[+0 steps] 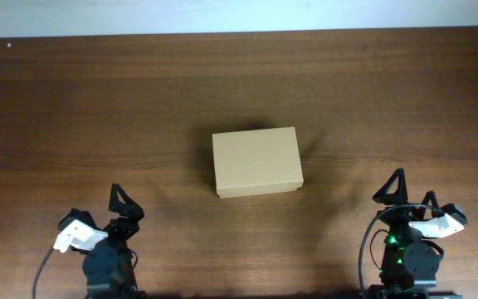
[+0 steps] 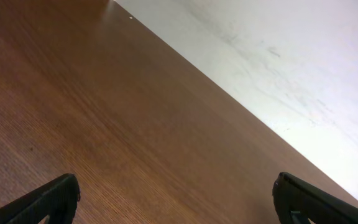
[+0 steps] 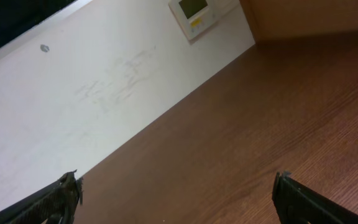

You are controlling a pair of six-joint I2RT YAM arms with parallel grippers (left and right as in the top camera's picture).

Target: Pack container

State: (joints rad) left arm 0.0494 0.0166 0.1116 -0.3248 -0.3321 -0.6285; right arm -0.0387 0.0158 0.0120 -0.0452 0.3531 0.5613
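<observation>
The container, a tan cardboard box with its lid down, sits flat near the middle of the dark wooden table. My left gripper is at the front left, well short of the box, open with nothing in it. In the left wrist view its gripper shows two dark fingertips far apart over bare wood. My right gripper rests at the front right, also open and away from the box. The right wrist view shows its gripper with spread fingertips and only tabletop between them. Neither wrist view shows the container.
A white wall runs along the table's far edge. In the right wrist view a small wall panel hangs on the wall, and a tan flat surface fills the top right corner; I cannot tell what it is.
</observation>
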